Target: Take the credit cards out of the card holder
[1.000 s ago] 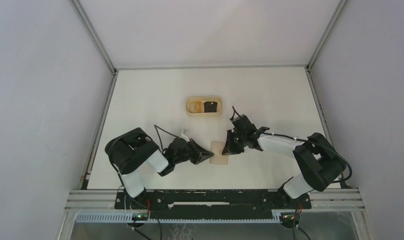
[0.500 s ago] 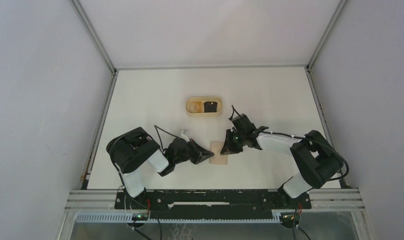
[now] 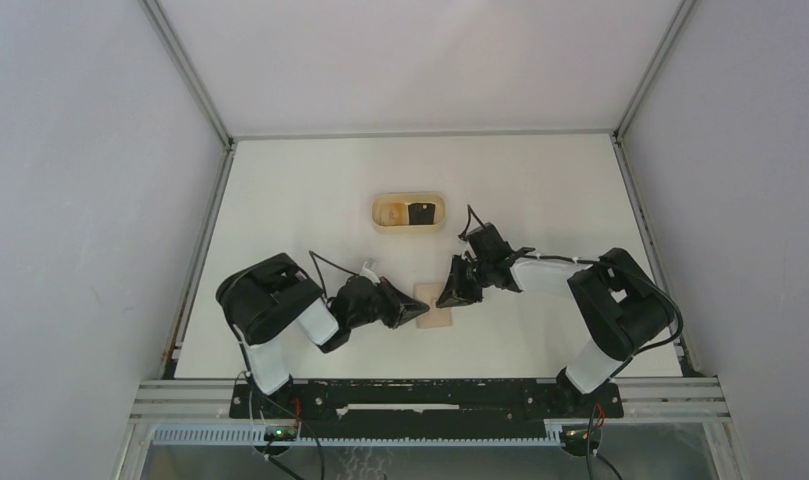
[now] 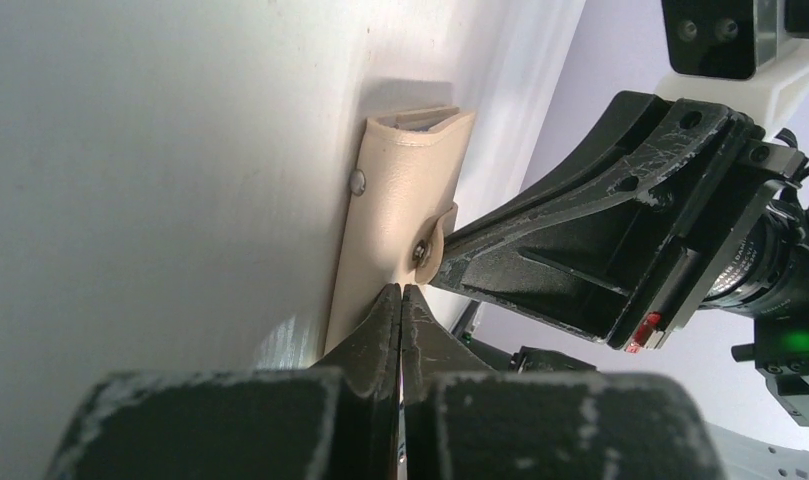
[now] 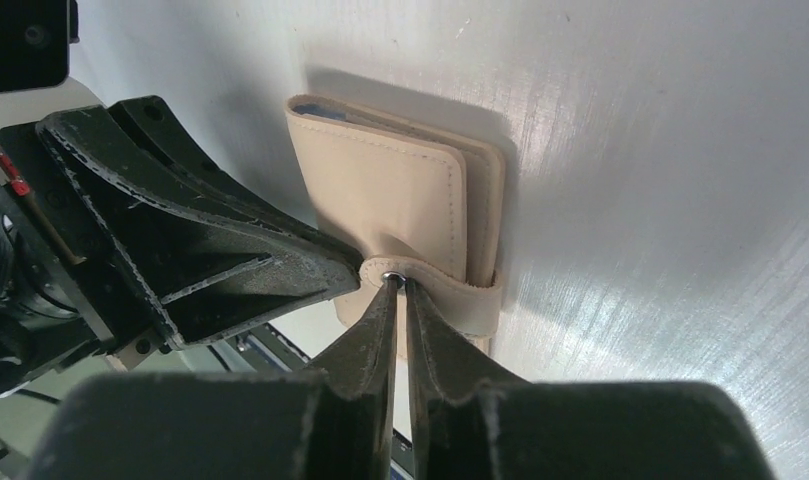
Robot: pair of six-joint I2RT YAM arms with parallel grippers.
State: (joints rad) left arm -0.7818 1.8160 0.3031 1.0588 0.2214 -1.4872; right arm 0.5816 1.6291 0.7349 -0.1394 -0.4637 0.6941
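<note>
My left gripper (image 3: 421, 312), at mid-frame, has its fingers pressed fully together. My right gripper (image 3: 445, 297), angled in from the right, pinches the strap of the card holder (image 5: 395, 200).

The card holder (image 3: 438, 308) is hemmed in on two sides. The left gripper (image 3: 421, 312) presses its closed tips against the holder's left edge, and the right gripper (image 3: 448, 294) pinches the snap strap from the far right, so both of those approaches are blocked. The holder's near and far edges face bare table (image 3: 310, 190). The oval tray (image 3: 380, 226) stands well apart beyond the holder, with open tabletop around it and along both outer sides of the arms.
</note>
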